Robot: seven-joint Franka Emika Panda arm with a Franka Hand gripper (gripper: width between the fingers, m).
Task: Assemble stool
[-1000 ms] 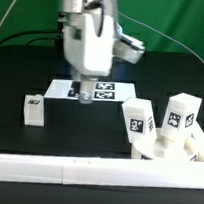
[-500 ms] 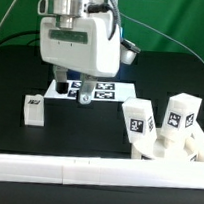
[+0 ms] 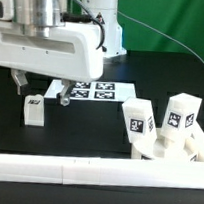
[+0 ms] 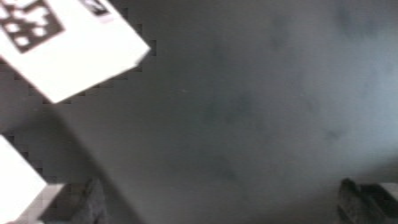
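The stool's seat (image 3: 186, 150) lies at the exterior view's right, close behind the long white rail (image 3: 84, 170). Two tagged legs (image 3: 138, 121) (image 3: 179, 113) stand upright on it, though I can't tell whether they are properly seated. The part I care about now is the loose leg (image 3: 33, 108), which stands alone on the black table (image 3: 98, 130) toward the exterior view's left, well apart from the seat. My gripper (image 3: 41, 89) hangs just above it, spread wide and holding nothing, with one finger on each side of the leg's position. In the wrist view the fingers (image 4: 80, 200) show only as dark blurs at one edge. A white tagged block (image 4: 71, 55), which I take to be that leg, sits off toward a corner, not between them. So I judge the step to be picking up this leg, and I am not yet centred. I would shift across until the block lies squarely between the fingers, turn the wrist so the pads meet two flat faces, then lower straight down and close low on the body. Coming down off-centre could tip the leg or push it toward the marker board (image 3: 93, 90) just behind it.
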